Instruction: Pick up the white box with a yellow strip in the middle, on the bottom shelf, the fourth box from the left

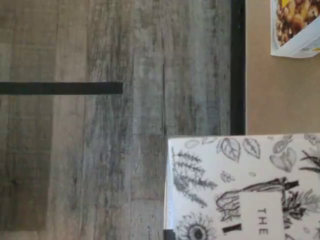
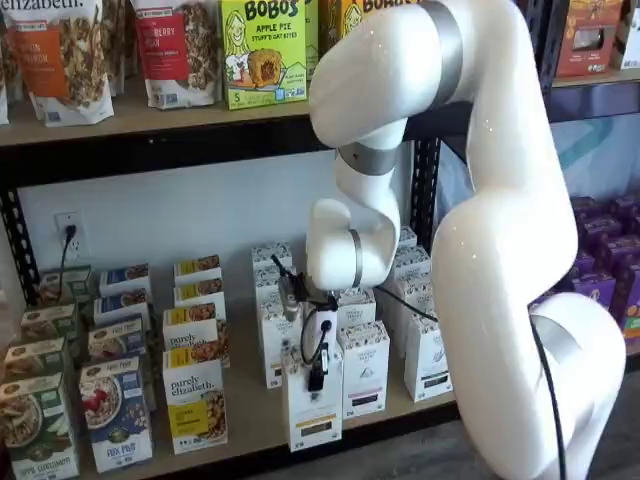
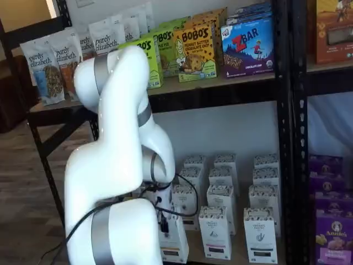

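In both shelf views the white box (image 2: 313, 412) (image 3: 174, 241), with its yellow strip low on the front, hangs upright just over the front edge of the bottom shelf (image 2: 256, 412), ahead of its row. My gripper (image 2: 318, 372) comes down onto its top, and the black fingers (image 2: 318, 380) are shut on the box. Much of the gripper (image 3: 162, 223) is hidden behind my own white arm in a shelf view. The wrist view shows the box's leaf-patterned top (image 1: 245, 190) close under the camera, over the grey plank floor beside the shelf's black rail (image 1: 238, 65).
White cartons with black strips (image 2: 365, 372) (image 3: 215, 234) stand right of and behind the held box. "purely elizabeth" boxes (image 2: 195, 405) and cereal boxes (image 2: 115, 412) fill the shelf's left. The upper shelf (image 2: 150, 125) and black upright (image 2: 425, 185) are close above. Purple boxes (image 3: 333, 232) sit far right.
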Controlling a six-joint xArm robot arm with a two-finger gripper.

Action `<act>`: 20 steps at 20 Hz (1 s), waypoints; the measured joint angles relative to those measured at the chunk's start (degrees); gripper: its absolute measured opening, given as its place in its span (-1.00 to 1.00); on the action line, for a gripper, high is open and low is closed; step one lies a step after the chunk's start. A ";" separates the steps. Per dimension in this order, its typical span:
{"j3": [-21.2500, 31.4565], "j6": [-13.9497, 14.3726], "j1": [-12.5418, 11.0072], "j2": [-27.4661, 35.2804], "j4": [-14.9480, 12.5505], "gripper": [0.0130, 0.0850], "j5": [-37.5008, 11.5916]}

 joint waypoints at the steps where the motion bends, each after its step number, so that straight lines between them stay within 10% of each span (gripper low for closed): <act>1: 0.94 1.08 0.19 -0.91 -0.94 0.00 -0.22; 15: 11.37 13.46 0.58 -14.22 -13.28 0.00 1.70; 20: 14.01 12.65 0.34 -19.19 -12.51 0.00 3.87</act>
